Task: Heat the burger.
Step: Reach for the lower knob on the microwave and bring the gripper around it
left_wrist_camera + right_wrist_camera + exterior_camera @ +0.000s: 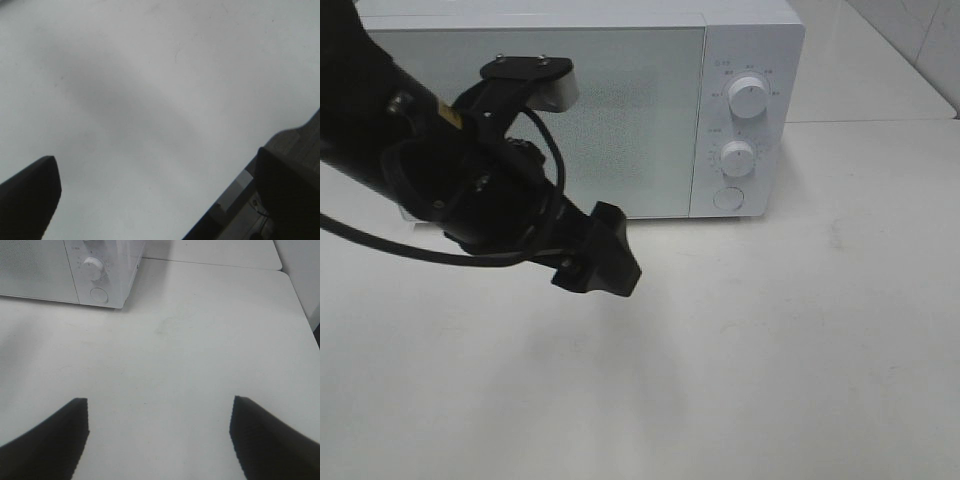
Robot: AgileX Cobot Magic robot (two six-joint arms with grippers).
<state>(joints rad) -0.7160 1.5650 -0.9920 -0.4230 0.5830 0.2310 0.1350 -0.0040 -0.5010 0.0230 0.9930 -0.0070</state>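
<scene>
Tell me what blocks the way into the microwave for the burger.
The door of the microwave is shut across the whole front opening, so that is the barrier. The left gripper hangs open over the table in front of the door, holding nothing. No burger shows in any view.

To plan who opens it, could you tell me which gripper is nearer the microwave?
Left. The left gripper hovers close in front of the microwave, by its door; the right gripper is farther off over the table, outside the high view.
</scene>
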